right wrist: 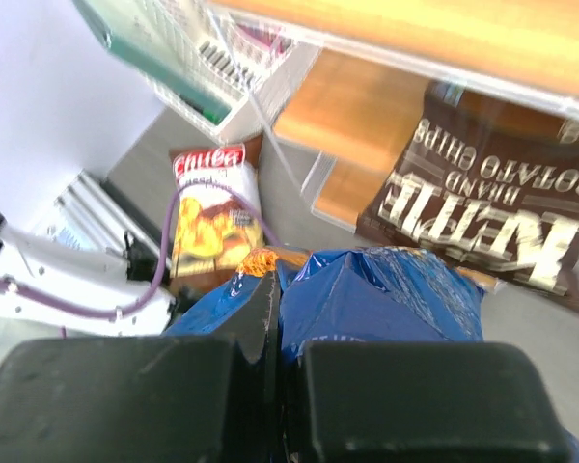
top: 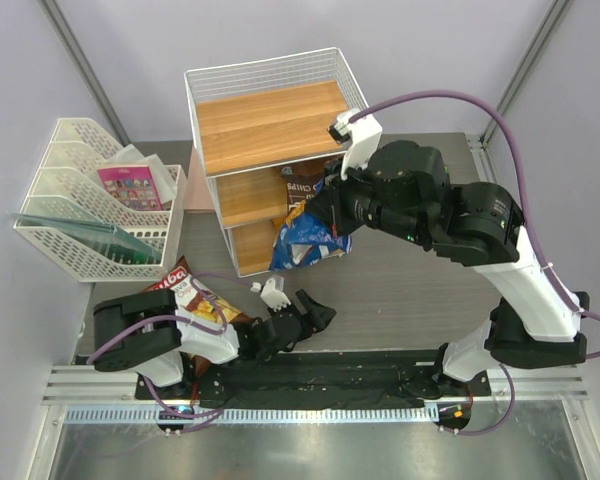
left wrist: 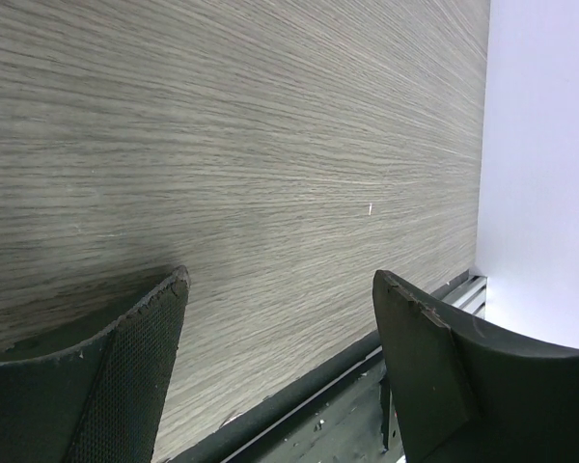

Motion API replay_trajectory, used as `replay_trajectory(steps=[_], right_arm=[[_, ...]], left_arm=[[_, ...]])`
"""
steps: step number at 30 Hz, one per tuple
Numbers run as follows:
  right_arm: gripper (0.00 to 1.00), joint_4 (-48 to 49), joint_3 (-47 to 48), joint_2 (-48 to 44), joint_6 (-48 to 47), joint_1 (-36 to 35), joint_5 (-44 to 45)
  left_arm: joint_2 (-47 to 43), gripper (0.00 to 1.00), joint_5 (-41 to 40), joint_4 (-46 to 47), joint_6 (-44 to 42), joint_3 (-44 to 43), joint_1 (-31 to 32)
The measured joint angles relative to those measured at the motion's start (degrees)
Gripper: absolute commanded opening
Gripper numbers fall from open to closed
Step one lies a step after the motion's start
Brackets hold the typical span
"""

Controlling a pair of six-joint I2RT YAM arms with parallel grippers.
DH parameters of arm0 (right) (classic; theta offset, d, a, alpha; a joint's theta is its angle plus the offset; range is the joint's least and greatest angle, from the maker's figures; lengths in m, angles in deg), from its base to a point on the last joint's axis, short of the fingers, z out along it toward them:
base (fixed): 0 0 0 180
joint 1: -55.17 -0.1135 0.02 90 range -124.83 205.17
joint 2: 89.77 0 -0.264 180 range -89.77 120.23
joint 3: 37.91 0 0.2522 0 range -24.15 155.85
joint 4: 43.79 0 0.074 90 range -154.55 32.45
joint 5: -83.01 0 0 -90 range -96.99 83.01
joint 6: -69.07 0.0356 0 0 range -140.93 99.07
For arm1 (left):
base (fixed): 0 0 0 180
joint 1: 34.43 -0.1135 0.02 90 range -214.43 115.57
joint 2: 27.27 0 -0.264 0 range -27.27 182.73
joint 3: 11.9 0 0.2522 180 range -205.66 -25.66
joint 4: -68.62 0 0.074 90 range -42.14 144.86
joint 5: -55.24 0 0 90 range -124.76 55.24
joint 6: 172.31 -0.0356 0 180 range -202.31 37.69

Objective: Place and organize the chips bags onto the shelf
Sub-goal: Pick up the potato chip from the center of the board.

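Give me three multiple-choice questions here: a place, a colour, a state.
1. Where on the table lies the brown-white bag? A far right; B near left, by the left arm; C far centre.
2. The right hand grips a chips bag of which colour? A green; B pink; C blue.
3. How is the left hand? A open, empty; B shut on a bag; C shut, empty.
Answers: B, it lies beside that arm; C, blue foil shows between shut fingers; A, its fingers stand apart over bare table.
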Motion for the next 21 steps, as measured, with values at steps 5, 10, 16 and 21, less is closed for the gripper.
replay_trajectory(steps=[5,10,16,21], right_arm=[[0.01,-0.35,9.18,3.72,-3.85,0.0,2.1],[0.01,1.11,10.99,4.59,-7.96,0.0,2.67],[0.01,4.9,10.88,4.79,-11.43,0.0,2.84],[0.01,7.85,10.99,4.79,-13.2,-0.07,1.7]], left_arm=[[-0.02,0.79,0.13,-0.13,-0.02,-0.02,-0.02],[0.76,0.79,0.35,0.35,-0.07,-0.42,-0.04],[2.82,0.78,1.25,0.79,-0.7,-2.29,-0.04],[4.31,0.78,1.9,1.9,-1.09,-3.23,-0.04]])
